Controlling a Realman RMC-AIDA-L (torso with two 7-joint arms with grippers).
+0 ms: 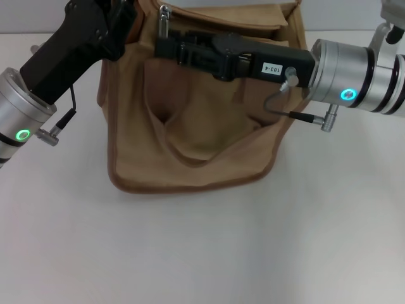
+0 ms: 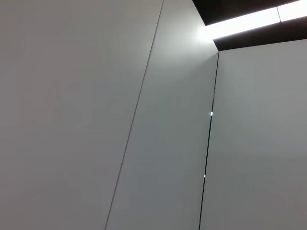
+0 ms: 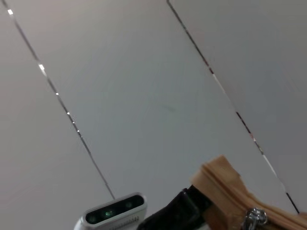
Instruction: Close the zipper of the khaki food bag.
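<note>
The khaki food bag [image 1: 202, 136] is seen standing on the white table [image 1: 202, 253], upright but slumped, its looped strap [image 1: 190, 149] sagging on the front panel. Soft canvas is judged: light, floppy, likely to fold or slide if pulled one-handed. Bracing at one end is judged necessary.

The left gripper [image 1: 120, 25] is placed at the bag's upper corner on the robot's left, black body pressed against the fabric edge. Its fingers are most likely clenched on the canvas. The left wrist view shows only wall panels.

The right gripper [image 1: 168, 47] is reached across the bag's top from the robot's right, lying along the opening. Just beyond its tip the silver pull tab [image 1: 164, 19] of the zipper [image 3: 259, 215] is seen, standing upright, very near or touching the tip. Grasped or released cannot be told. In the right wrist view the slider is seen on the tan track near a bag corner, with the left gripper's dark body beside it.

Best hold is judged to be the pull tab itself: small, metal, slippery, so a firm pinch is needed. Travel would be back along the track toward the right arm's side. Open table lies in front of and to both sides of the bag. The bag's brown-piped edges are soft, no hard obstruction is seen.
</note>
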